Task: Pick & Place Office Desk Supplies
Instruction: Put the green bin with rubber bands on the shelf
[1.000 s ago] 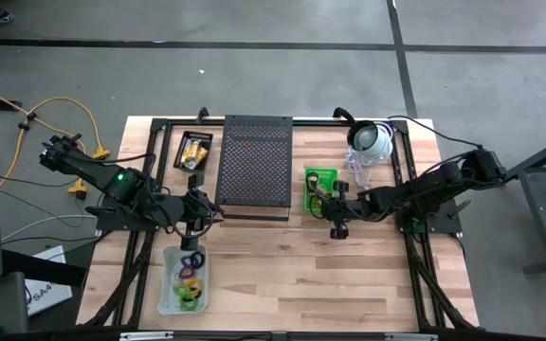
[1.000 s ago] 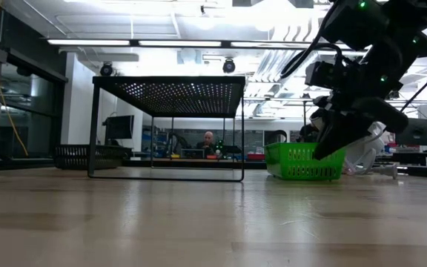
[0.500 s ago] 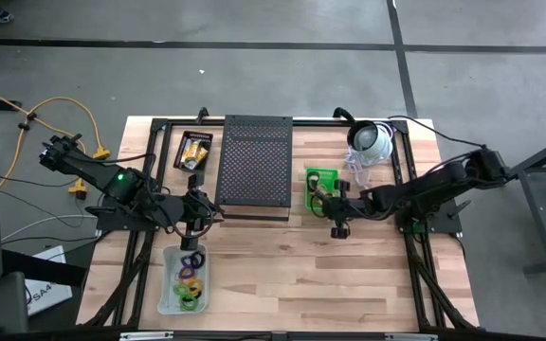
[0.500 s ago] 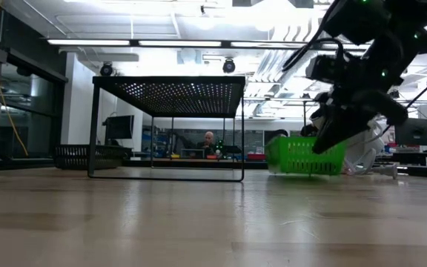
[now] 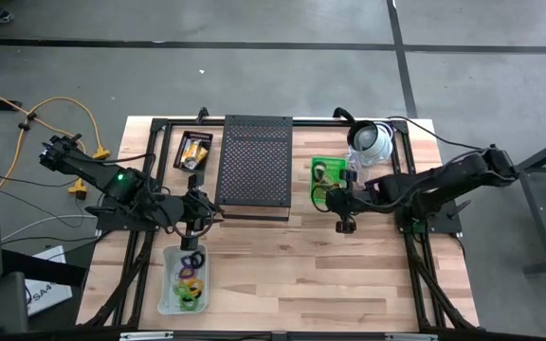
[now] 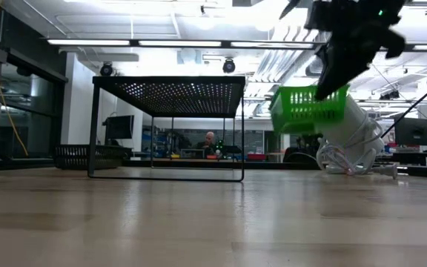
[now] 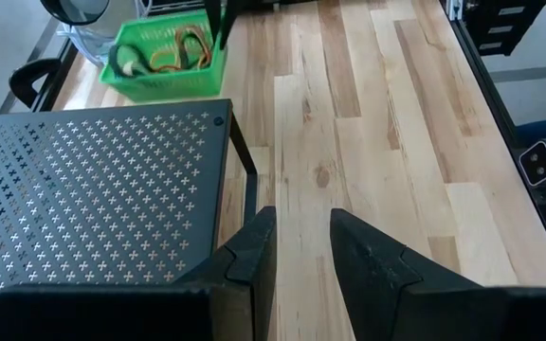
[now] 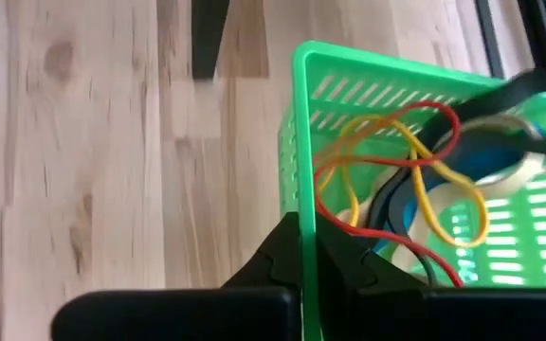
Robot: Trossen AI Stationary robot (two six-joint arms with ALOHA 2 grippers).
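- Two arms work: right gripper (image 8: pixel 301 270) pinches the green basket (image 6: pixel 302 109) wall, lifting it clear to carry.
- Left gripper (image 7: pixel 301 248) waits, jaws narrowly parted, empty.

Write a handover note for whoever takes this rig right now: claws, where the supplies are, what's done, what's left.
Right claw: shut on the rim of the green basket, which is lifted clear of the table and holds rubber bands and a tape roll.
Left claw: open, empty, waiting beside the black mesh stand.
Coloured loops lie in the clear tray; yellow packets in the black tray.
Done: basket picked up. Left: set it down.
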